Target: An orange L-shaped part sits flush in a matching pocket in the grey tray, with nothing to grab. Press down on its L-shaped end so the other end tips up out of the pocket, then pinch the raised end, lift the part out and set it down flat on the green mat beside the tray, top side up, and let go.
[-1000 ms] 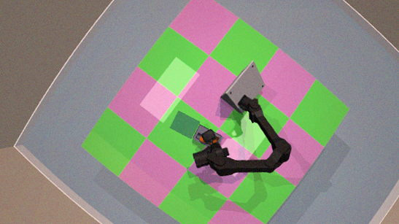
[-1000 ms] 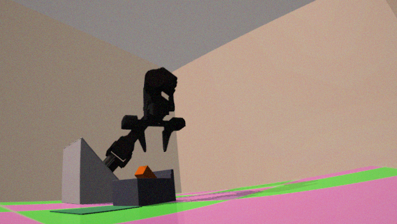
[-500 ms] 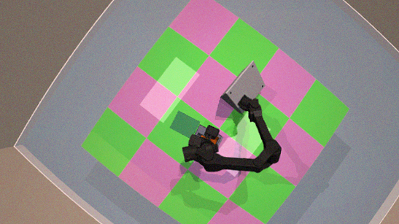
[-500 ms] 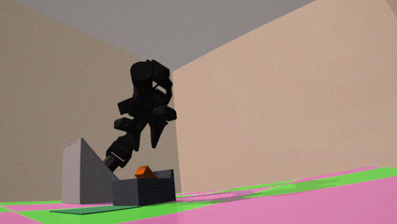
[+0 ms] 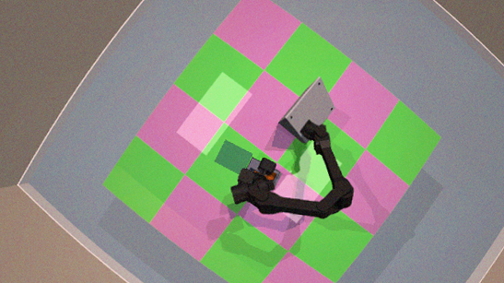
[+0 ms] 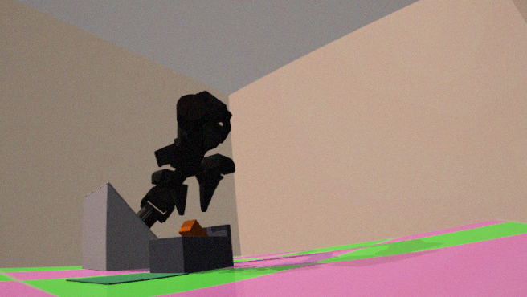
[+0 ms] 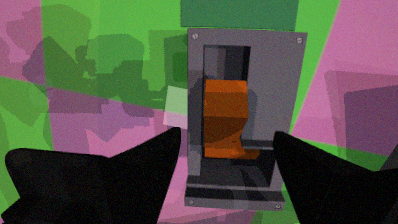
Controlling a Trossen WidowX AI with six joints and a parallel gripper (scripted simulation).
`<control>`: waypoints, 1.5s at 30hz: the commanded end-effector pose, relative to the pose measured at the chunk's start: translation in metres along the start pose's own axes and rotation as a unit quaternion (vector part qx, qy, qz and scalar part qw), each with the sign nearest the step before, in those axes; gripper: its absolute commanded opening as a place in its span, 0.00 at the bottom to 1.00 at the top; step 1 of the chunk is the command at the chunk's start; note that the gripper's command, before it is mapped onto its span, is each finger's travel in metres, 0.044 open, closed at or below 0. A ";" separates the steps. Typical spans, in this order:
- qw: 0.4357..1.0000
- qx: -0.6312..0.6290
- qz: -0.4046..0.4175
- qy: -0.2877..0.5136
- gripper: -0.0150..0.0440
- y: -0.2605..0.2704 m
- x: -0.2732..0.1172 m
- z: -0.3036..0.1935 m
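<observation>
The grey tray (image 7: 280, 95) sits on the checkered floor beside the green mat (image 5: 233, 156). Above it hangs the gripper (image 6: 194, 201), fingers spread apart, holding nothing. The orange part (image 7: 225, 117) lies tilted in the pocket, one end raised, below and between the fingertips, untouched.

The orange L-shaped part (image 7: 225, 117) sits tilted in the pocket of the grey tray (image 7: 275, 90), at centre frame in the wrist view. One end is raised above the tray rim (image 6: 193, 229); the L-shaped end is down in the pocket. The dark green mat (image 5: 234, 156) lies flat, just beside the tray.
</observation>
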State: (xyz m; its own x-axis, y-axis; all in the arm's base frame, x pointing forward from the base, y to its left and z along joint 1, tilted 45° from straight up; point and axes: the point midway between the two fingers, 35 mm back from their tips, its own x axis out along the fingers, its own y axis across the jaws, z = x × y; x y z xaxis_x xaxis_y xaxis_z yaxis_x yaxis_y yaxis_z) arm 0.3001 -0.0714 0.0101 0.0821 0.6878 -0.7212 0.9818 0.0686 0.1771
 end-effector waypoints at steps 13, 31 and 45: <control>1.000 0.004 0.003 0.001 0.73 0.001 0.025 0.001; 1.000 0.000 0.001 0.001 0.55 0.000 0.043 0.000; 1.000 0.000 0.001 0.001 0.26 0.000 0.043 0.000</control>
State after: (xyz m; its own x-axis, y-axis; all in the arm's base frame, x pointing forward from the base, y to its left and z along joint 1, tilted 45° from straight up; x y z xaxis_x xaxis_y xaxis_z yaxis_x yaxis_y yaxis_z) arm 0.3040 -0.0413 -0.0208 0.0835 0.6891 -0.7199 0.9821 0.0656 0.1767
